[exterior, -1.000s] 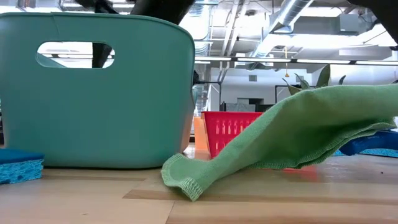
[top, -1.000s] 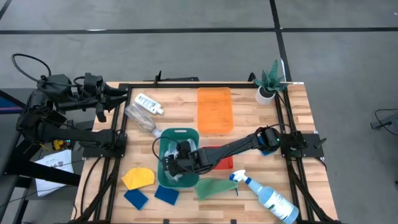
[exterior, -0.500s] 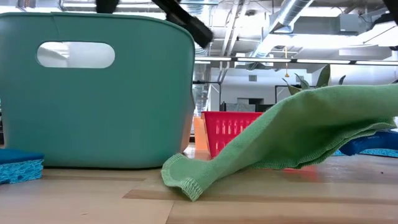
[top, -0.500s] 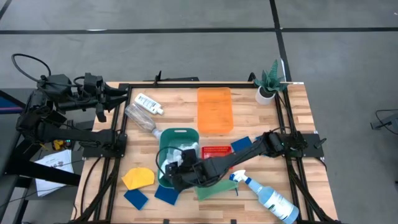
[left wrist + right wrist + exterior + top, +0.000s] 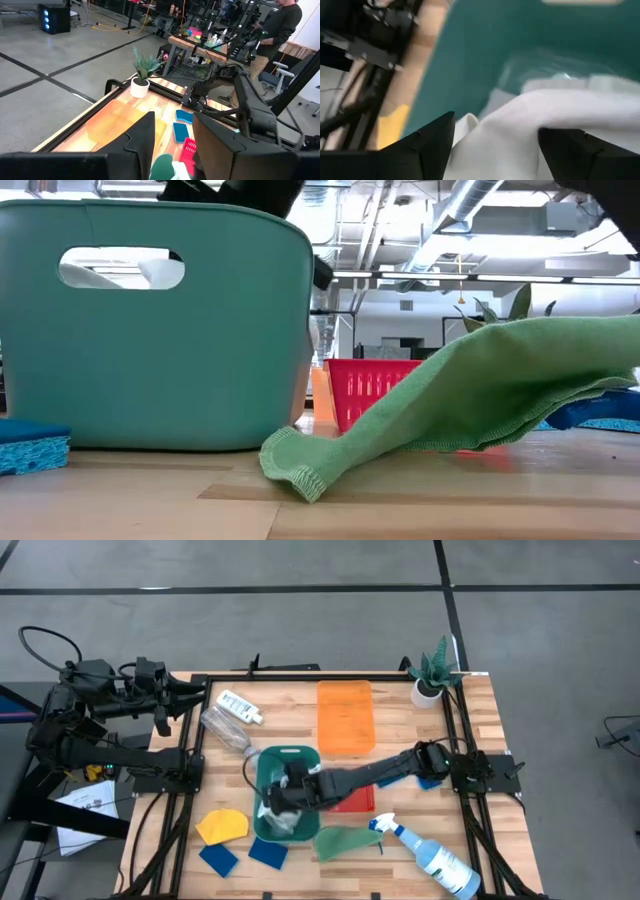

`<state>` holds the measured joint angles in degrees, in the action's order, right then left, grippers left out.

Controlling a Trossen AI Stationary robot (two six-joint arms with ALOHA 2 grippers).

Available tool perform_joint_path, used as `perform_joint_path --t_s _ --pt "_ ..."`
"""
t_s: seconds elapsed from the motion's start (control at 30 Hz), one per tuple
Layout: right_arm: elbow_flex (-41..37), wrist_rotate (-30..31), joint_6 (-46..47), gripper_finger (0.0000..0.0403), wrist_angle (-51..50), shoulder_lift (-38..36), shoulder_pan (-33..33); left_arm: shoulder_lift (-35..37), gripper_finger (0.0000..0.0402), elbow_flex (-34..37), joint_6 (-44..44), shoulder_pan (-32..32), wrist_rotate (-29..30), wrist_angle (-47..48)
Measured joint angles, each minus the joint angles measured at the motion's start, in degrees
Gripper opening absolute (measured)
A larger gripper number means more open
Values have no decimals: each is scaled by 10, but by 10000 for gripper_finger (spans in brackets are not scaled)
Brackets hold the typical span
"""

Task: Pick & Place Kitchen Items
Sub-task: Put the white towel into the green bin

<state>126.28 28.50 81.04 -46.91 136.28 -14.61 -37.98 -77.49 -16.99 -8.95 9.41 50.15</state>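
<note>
teal bin [image 5: 262, 770]: near the middle of the table, holds the white cloth; landmark for all lines below.
right gripper [image 5: 278, 802]: pulled back over the bin after reaching past its near rim half a second ago; fingers spread apart, the white cloth bunched just in front of them in the right wrist view, whether released or only loosely pinched, cannot tell.
white cloth [image 5: 520, 130]: inside the bin, raised off its floor; counts most likely as placed.
left gripper [image 5: 190, 690]: parked well away from the bin, beyond the table's far left corner, unchanged over the last second; fingers partly apart, nothing between them.
spray bottle [image 5: 428, 852]: lying right of the bin, toward the near right corner, not moved.
green cloth [image 5: 345, 841]: just beside the bin's near right corner, same place as before; probably next to pick.
yellow cloth [image 5: 222, 826]: left of the bin, near side.
blue sponges [image 5: 267, 851]: in front of the bin's near edge, untouched.
small white bottle [image 5: 239, 706]: beyond the bin, to the far left.
</note>
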Motion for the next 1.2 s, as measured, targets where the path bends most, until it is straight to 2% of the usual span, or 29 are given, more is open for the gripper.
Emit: perform_joint_path --t_s 0.37,0.57,0.63,0.8,0.93,1.0,1.13,1.2 --pt "0 -12 -77 266 11 -2 35 0 131 0 -4 0 -2 0" --pt "0 57 -76 266 9 -36 22 0 131 0 -4 0 -2 0" --pt "1 77 -60 266 -5 -46 17 0 131 0 -4 0 -2 0" --pt "0 68 67 254 -119 -48 7 0 131 0 -4 0 -2 10" --pt "0 59 118 204 -136 -39 -8 0 131 0 -4 0 -2 19" --pt "0 57 124 156 -132 -38 -13 0 131 0 -4 0 -2 19" --pt "-24 58 124 35 -103 -41 -10 0 131 0 -4 0 -1 19" --pt "-41 48 112 13 -87 -37 0 0 131 0 -4 0 1 19"
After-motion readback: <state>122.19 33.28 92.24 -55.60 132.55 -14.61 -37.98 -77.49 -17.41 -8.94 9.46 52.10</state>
